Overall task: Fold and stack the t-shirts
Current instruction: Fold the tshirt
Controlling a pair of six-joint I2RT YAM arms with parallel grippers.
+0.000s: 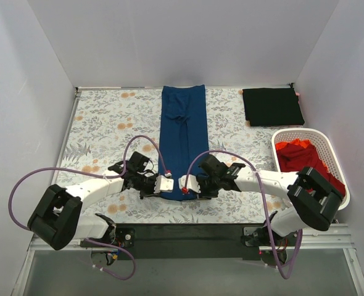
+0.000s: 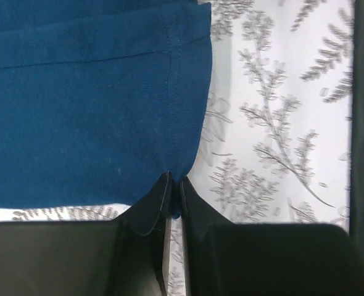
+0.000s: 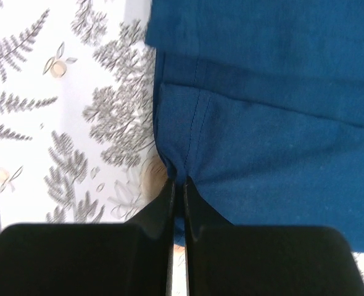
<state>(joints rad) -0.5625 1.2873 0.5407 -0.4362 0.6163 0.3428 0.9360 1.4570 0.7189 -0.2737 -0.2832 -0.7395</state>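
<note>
I read the left end effector (image 2: 174,182) low over the surface (image 1: 102,123), arm angled inward, clamped on the near-left hem corner of the blue t-shirt (image 1: 182,132), which lies centre as a long strip. The right end effector (image 3: 177,183) mirrors it, pinching the near-right corner. The black t-shirt (image 1: 272,106) lies folded at far right.

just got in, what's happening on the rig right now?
Both arms are on the blue t-shirt, laid out as a long narrow strip on the floral table cover. The left gripper and right gripper are each shut on a near-end corner of it. A folded black t-shirt lies at the far right; red and orange shirts sit in the white basket.
</note>
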